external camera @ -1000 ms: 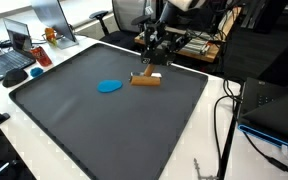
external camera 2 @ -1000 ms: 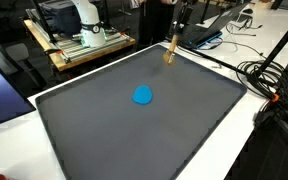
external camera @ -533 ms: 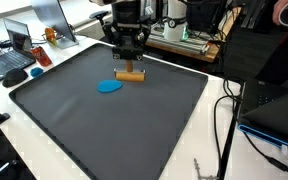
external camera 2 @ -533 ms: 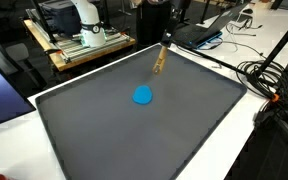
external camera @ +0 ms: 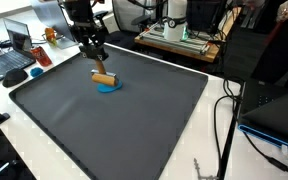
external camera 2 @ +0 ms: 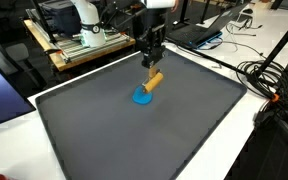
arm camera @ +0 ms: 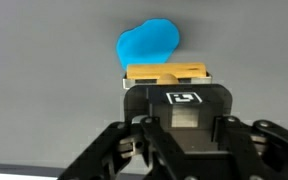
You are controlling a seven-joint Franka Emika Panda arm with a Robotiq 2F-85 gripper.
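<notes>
Wooden cylinder point(arm camera: 166, 72) tight in the gripper point(external camera 2: 151, 67) — long axis crosswise in wrist view — beside blue disc point(arm camera: 147, 45).

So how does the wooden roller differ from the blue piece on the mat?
The wooden roller is tan and elongated; the blue piece is blue, flat and rounded. The gripper clamps the roller in its fingers; the blue piece lies free on the mat. Both are small.

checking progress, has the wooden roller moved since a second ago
Yes. The wooden roller, held in the jaws, has moved leftward in an exterior view, reaching the unmoved blue disc.
</notes>
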